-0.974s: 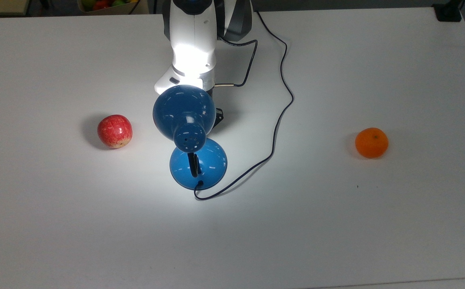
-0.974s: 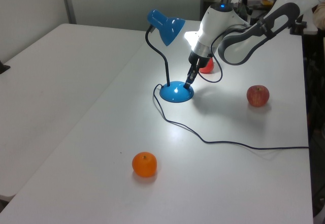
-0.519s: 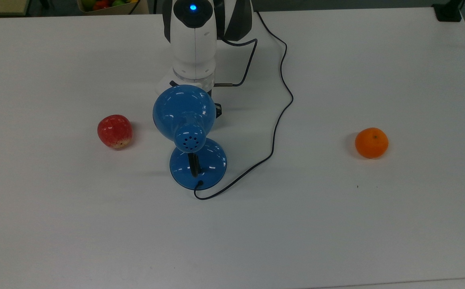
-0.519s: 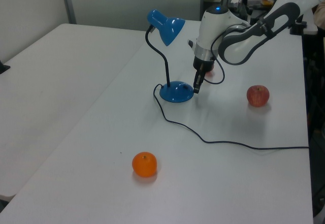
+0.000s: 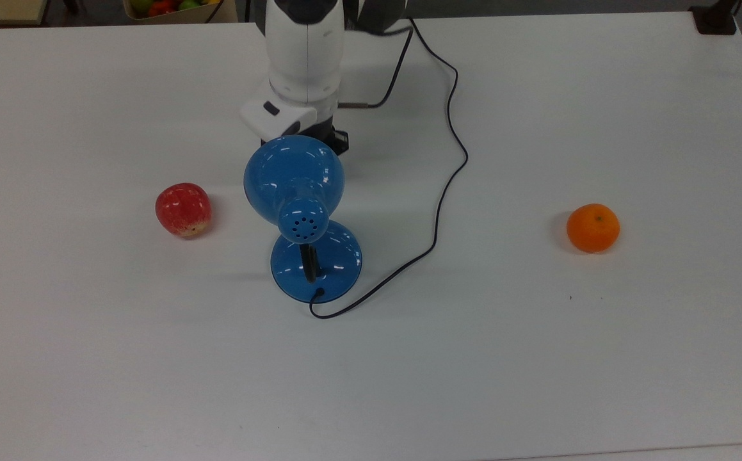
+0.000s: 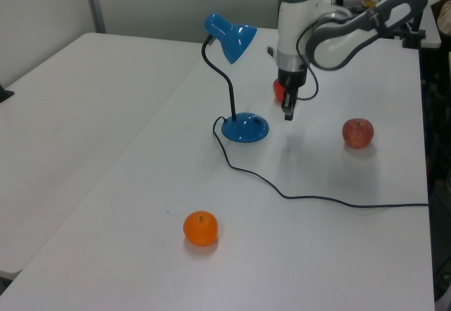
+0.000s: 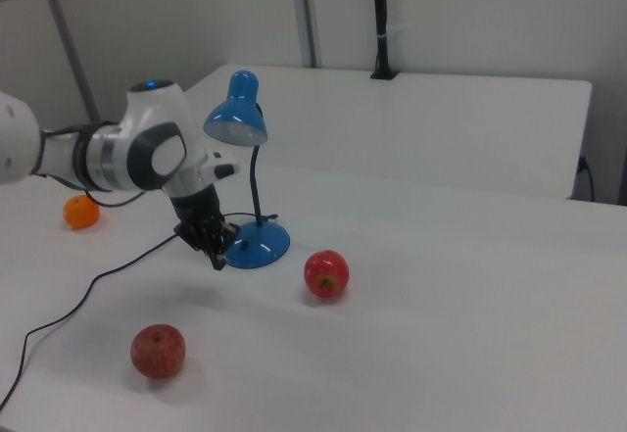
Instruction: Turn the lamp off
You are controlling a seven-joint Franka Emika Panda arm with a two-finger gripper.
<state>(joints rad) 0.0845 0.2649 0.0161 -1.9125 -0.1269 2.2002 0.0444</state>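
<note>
Currently the lamp (image 5: 294, 186) stands near the middle of the table (image 5: 601, 96), its shade leaning toward 12 o'clock in the top view over its round base (image 5: 338, 259). No glow falls from the shade onto the tabletop, so the lamp is judged to be off.

The gripper (image 6: 288, 112) hangs above the table, apart from the base, at about 12 o'clock from it in the top view. Its fingers appear pressed together and hold nothing.

The step in hand is judged to be clearing the arm from the lamp. Recommended procedure:

1. Lift straight up before any sideways travel, so the fingertips do not strike the base rim.
2. Keep the wrist clear of the shade, which overhangs the gripper's position.
3. Avoid the cord (image 5: 451, 173), which runs from 6 o'clock of the base around toward 1 o'clock; snagging it could drag the lamp.
4. Leave the apple (image 5: 182, 209) at 9 o'clock and the orange (image 5: 593, 227) at 3 o'clock undisturbed.
</note>
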